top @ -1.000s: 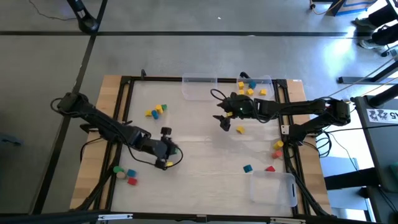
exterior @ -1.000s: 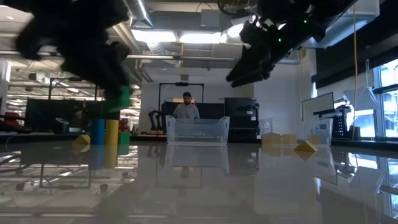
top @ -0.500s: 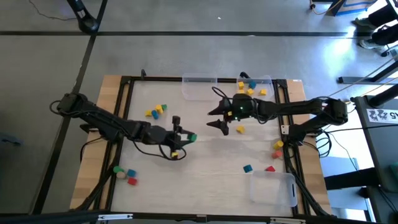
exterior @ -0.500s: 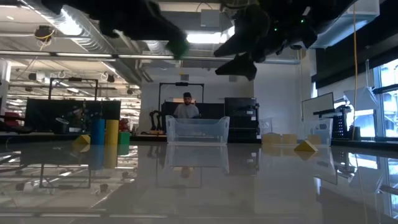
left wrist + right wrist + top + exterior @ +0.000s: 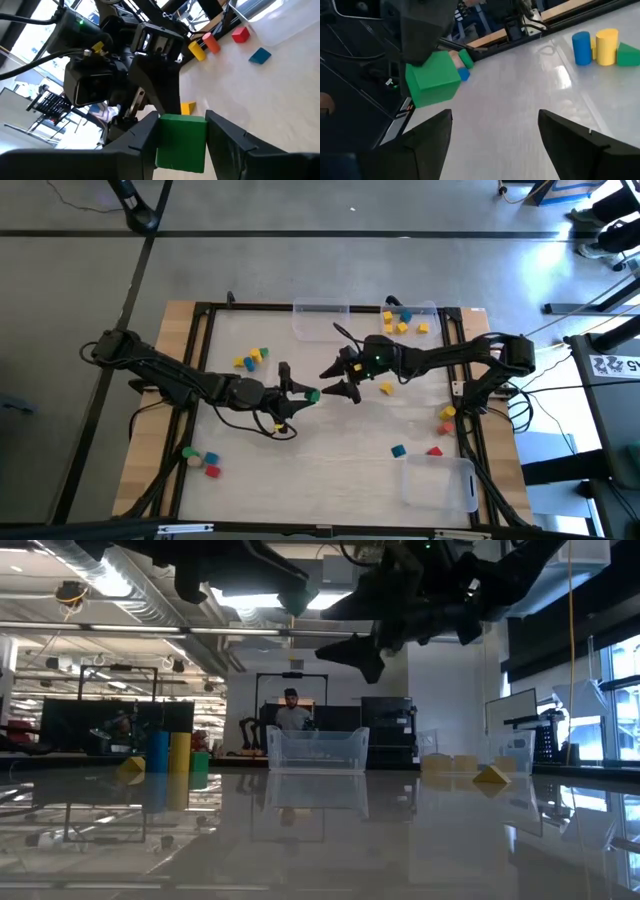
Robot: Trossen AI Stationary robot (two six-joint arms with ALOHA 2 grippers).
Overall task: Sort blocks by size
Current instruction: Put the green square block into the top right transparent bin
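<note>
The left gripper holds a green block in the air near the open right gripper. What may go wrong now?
1. The left gripper and the right gripper nearly meet above the table; their fingers may collide.
2. The green block is held only by its sides. A bump, or an early release, may drop it onto the white table, away from the clear plastic bins.

You count two grippers: left gripper [image 5: 307, 394], right gripper [image 5: 332, 381] — three clear bins [image 5: 320, 321], two red blocks [image 5: 212, 470], one green block [image 5: 313, 395] aloft, one person [image 5: 292, 712].
</note>
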